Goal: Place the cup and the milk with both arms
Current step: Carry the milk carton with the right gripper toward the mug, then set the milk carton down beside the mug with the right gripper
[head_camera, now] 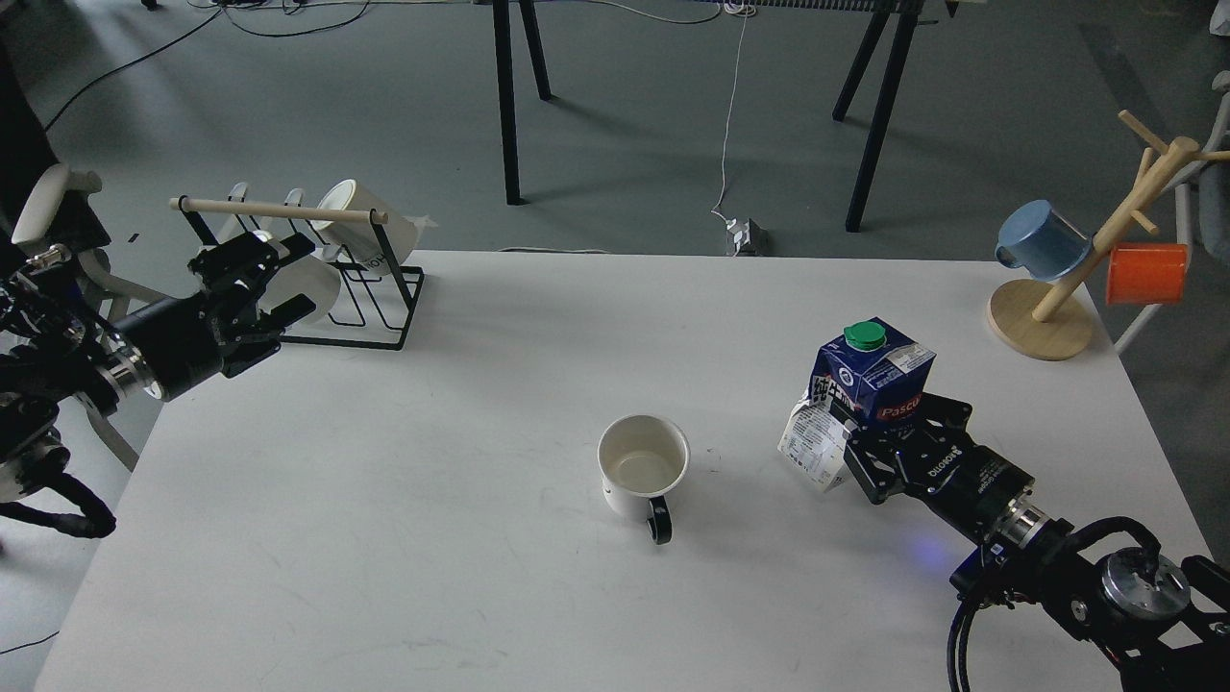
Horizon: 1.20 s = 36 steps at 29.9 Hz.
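Our right gripper (pixel 865 432) pinches the milk (pixel 870 380) beside the cup (pixel 642 466) on the bench (pixel 384 500) — our left gripper (pixel 264 288), apparently spread, holds nothing.

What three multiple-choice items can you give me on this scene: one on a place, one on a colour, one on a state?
1. Where does the cup stand?
A. on the wire rack
B. on the table, left of the milk
C. on the wooden mug tree

2. What colour is the cap of the milk?
A. red
B. white
C. green

3. What does the right gripper hold?
A. the milk
B. the cup
C. nothing

Answers:
1 B: it stands upright on the white table, apart from the carton.
2 C: the round cap on top is green.
3 A: its fingers clasp the carton's lower part.
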Each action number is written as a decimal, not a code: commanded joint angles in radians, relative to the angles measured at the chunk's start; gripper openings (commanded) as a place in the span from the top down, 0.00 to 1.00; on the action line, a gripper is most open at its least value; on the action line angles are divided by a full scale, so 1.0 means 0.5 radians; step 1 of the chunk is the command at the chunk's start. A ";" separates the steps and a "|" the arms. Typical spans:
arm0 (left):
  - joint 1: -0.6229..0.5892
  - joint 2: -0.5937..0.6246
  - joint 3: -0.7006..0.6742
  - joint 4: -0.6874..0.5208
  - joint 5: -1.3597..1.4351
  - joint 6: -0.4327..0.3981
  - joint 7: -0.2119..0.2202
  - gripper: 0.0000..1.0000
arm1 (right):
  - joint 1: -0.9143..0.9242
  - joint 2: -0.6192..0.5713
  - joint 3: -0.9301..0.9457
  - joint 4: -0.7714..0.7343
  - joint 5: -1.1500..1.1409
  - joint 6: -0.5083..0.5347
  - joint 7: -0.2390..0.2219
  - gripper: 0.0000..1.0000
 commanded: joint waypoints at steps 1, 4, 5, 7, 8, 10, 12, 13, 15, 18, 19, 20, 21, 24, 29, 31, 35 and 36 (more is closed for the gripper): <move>0.000 -0.003 0.000 0.000 0.000 0.000 0.000 0.08 | 0.076 0.079 -0.066 -0.063 -0.069 0.000 0.000 0.69; 0.000 0.003 0.000 0.000 0.000 0.000 0.000 0.08 | 0.113 0.128 -0.106 -0.094 -0.127 0.000 0.000 0.69; 0.000 0.003 0.000 0.000 0.000 0.000 0.000 0.08 | 0.119 0.141 -0.115 -0.094 -0.151 0.000 0.000 0.69; 0.000 0.003 0.000 0.000 0.000 0.000 0.000 0.08 | 0.138 0.159 -0.127 -0.094 -0.182 0.000 0.000 0.69; 0.000 0.003 0.000 0.000 0.000 0.000 0.000 0.08 | 0.147 0.174 -0.127 -0.094 -0.194 0.000 0.000 0.69; 0.003 0.003 0.000 0.000 0.000 0.000 0.000 0.08 | 0.162 0.205 -0.127 -0.094 -0.237 0.000 0.000 0.69; 0.018 0.003 0.000 0.000 0.000 0.000 0.000 0.08 | 0.166 0.221 -0.127 -0.094 -0.274 0.000 0.000 0.68; 0.025 0.003 0.000 0.000 0.000 0.000 0.000 0.08 | 0.166 0.227 -0.127 -0.091 -0.287 0.000 0.000 0.68; 0.028 0.006 0.000 0.003 0.000 0.000 0.000 0.08 | 0.166 0.236 -0.131 -0.091 -0.314 0.000 0.000 0.68; 0.031 0.006 0.000 0.013 0.000 0.000 0.000 0.08 | 0.159 0.254 -0.131 -0.094 -0.357 0.000 0.000 0.67; 0.031 0.003 0.000 0.016 0.000 0.000 0.000 0.08 | 0.156 0.254 -0.131 -0.094 -0.372 0.000 0.000 0.66; 0.031 0.003 0.000 0.016 0.000 0.000 0.000 0.08 | 0.150 0.260 -0.131 -0.094 -0.379 0.000 0.000 0.65; 0.031 0.003 0.000 0.022 0.000 0.000 0.000 0.08 | 0.147 0.261 -0.131 -0.091 -0.388 0.000 0.000 0.63; 0.031 0.003 0.000 0.025 0.000 0.000 0.000 0.08 | 0.144 0.261 -0.131 -0.091 -0.388 0.000 0.000 0.56; 0.028 0.003 0.000 0.025 0.000 0.000 0.000 0.08 | 0.132 0.261 -0.131 -0.088 -0.388 0.000 0.000 0.36; 0.028 0.006 0.000 0.025 0.000 0.000 0.000 0.08 | 0.117 0.261 -0.131 -0.088 -0.391 0.000 0.000 0.03; 0.028 0.003 0.000 0.022 0.000 0.000 0.000 0.08 | 0.080 0.261 -0.131 -0.073 -0.397 0.000 0.000 0.02; 0.028 0.003 0.000 0.025 0.000 0.000 0.000 0.08 | 0.064 0.254 -0.128 -0.070 -0.397 0.000 0.000 0.02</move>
